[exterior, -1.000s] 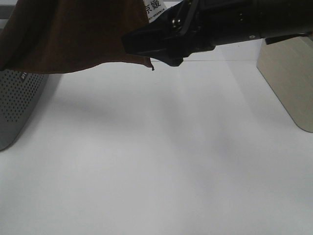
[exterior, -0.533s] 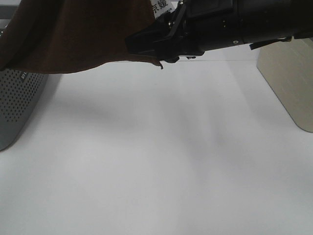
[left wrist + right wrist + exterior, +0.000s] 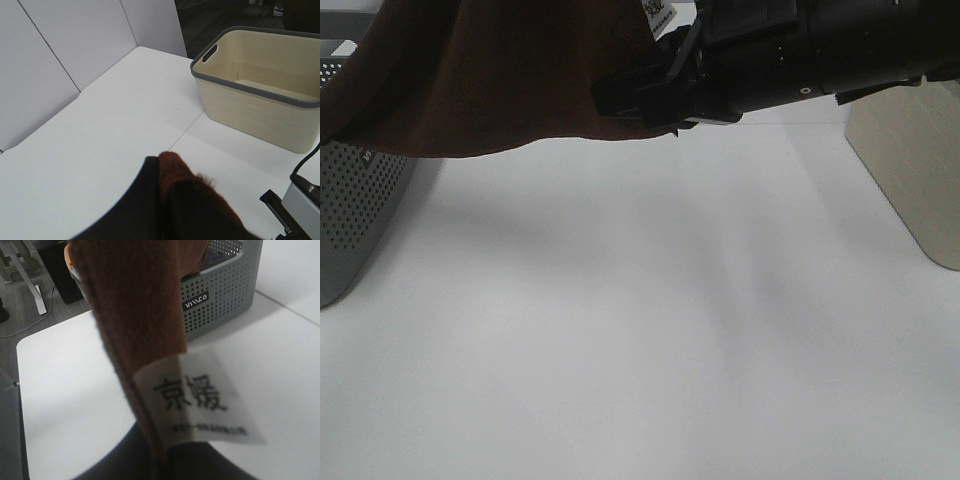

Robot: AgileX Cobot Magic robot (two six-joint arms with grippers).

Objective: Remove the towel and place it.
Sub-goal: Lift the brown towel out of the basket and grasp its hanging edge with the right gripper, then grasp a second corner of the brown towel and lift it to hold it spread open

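Hanging with long axis left-to-right, towel (image 3: 490, 80) is pinched by right claw (image 3: 615, 98).

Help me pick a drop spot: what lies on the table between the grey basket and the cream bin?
Nothing; in the exterior high view the white table between grey basket and cream bin is bare, the towel hanging above.

Right arm (image 3: 840, 45) extends level from the right, above the far edge of the table (image 3: 640, 330). Right gripper (image 3: 620, 98) closed on the towel (image 3: 500, 80) corner. Left gripper (image 3: 162, 167) closed, cloth pinched between its fingers (image 3: 142, 200)
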